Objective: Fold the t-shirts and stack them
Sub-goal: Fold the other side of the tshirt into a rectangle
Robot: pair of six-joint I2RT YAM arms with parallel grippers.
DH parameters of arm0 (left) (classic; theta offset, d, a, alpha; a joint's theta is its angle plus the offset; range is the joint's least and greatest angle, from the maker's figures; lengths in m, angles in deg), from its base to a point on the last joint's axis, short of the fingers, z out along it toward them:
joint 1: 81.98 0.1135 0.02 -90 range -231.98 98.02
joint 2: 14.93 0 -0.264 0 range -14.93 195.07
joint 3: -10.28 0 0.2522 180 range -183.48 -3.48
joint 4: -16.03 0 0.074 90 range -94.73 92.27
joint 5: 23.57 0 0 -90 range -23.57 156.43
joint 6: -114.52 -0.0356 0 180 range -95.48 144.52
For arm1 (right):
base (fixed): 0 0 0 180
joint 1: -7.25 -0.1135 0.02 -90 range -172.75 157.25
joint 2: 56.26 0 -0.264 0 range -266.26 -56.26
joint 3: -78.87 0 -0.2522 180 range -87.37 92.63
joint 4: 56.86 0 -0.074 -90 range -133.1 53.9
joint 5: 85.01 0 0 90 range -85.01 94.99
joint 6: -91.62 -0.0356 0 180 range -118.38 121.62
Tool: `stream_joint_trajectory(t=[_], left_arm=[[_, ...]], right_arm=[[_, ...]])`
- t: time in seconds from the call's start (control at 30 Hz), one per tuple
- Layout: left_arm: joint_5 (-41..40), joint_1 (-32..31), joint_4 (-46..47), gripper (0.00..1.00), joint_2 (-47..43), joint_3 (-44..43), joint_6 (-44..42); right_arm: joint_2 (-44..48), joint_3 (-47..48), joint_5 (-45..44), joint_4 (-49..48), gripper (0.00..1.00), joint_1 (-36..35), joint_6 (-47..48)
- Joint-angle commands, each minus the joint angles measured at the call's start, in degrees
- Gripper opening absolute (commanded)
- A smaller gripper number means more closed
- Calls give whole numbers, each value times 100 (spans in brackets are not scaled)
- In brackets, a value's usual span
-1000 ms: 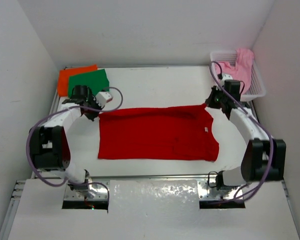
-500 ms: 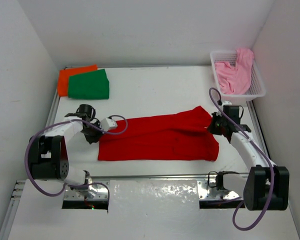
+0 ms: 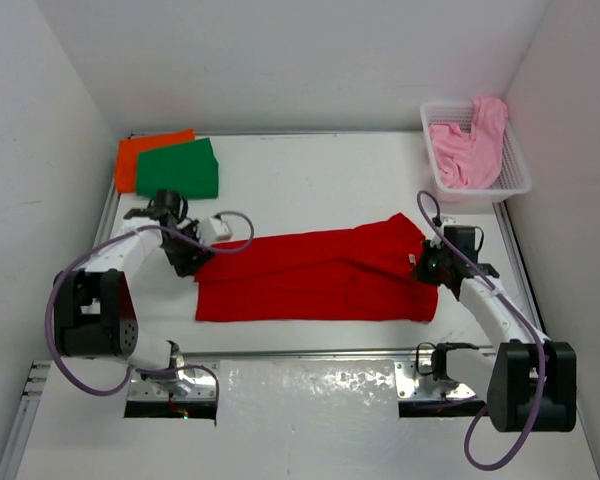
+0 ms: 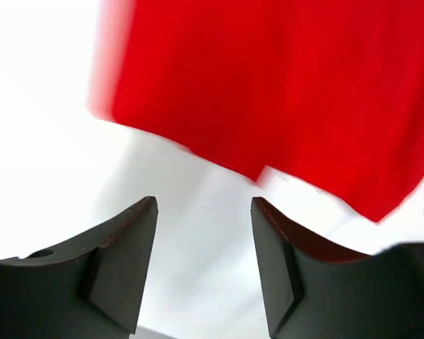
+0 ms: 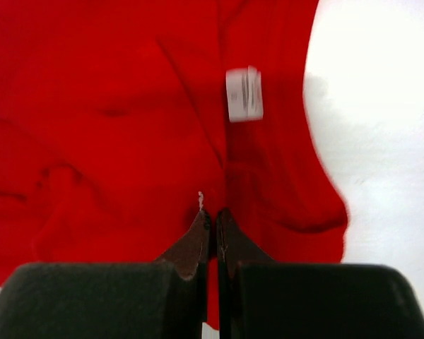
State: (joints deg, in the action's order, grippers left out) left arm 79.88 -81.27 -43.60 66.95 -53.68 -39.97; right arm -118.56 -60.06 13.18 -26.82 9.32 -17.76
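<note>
Top view: red t-shirt (image 3: 320, 278) lies across the middle of the bench (image 3: 310, 180), long way left to right, its upper edge folded down over itself, and the fold stands higher at the right end. Left gripper (image 3: 192, 262) sits at the shirt's upper left corner; I can't read its opening from here. Right gripper (image 3: 427, 268) is at the shirt's right end, on the cloth. Green t-shirt (image 3: 180, 168) is folded in the upper left of the frame, lying partly over the folded orange t-shirt (image 3: 138, 158), which sticks out on its left. Pink t-shirt (image 3: 467, 148) is bunched in the white basket (image 3: 517, 178) at upper right, one part draped over the far rim

Left wrist view: left gripper (image 4: 205, 212) has its fingers spread wide with nothing between them, only bare bench (image 4: 42, 141) below. The red t-shirt (image 4: 268, 92) fills the upper part of the frame, blurred, its edge just beyond the fingertips and not touching them

Right wrist view: right gripper (image 5: 213, 217) has its fingers pressed together at lower centre, tips closed on a pinch of the red t-shirt (image 5: 113, 106). Cloth is wrinkled around the tips. A small white label (image 5: 244, 94) shows on the shirt above the gripper, right of centre. Bare bench (image 5: 381, 106) fills the right of the frame
</note>
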Motion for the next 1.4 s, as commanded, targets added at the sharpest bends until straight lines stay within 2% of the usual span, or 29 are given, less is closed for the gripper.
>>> stream_joint_trajectory(t=[0.0, 0.03, 0.07, 0.2, 0.23, 0.3, 0.33, 0.5, 0.6, 0.83, 0.93, 1.13, 1.3, 1.37], left_arm=[[974, -237, 16, 54, 20, -1560, 900], [1123, -525, -1, 54, 186, -2216, 1451], [1124, -728, -1, 54, 274, -2492, 1683], [975, -2151, 699, 52, 836, -3303, 2834], [932, -2702, 841, 51, 1186, -3513, 3132], [879, -3189, 1209, 48, 1609, -3759, 3424], [965, -3548, 1273, 46, 2090, -4091, 3652], [1484, -4472, 1344, 40, 3760, -5306, 4075], [1581, -4886, 1475, 40, 4403, -6035, 4119], [1433, -5230, 2003, 42, 5258, -6757, 4603], [1195, -5256, 2055, 45, 5416, -6758, 4630], [1151, -5318, 2082, 50, 5759, -6749, 4647], [1186, -5353, 2275, 50, 5953, -6758, 4787], [1256, -5353, 2293, 44, 5962, -6775, 4831]], right_arm=[[96, -340, 332, -168, 0, -4, -338], [104, -462, 368, -177, 0, -4, -374], [130, -524, 403, -177, 0, -4, -400], [219, -771, 482, -361, 0, -4, -479], [219, -841, 500, -449, 0, -4, -505], [158, -894, 517, -528, 0, 4, -619], [114, -894, 561, -581, 0, 4, -637], [42, -920, 597, -556, 0, 4, -637], [113, -938, 509, -494, 0, 4, -681], [183, -999, 403, -379, 0, 22, -883], [236, -1000, 412, -405, 3, 22, -928], [210, -921, 456, -362, 3, 22, -805], [219, -885, 508, -335, 2, 22, -778], [210, -885, 509, -326, 1, 22, -778]])
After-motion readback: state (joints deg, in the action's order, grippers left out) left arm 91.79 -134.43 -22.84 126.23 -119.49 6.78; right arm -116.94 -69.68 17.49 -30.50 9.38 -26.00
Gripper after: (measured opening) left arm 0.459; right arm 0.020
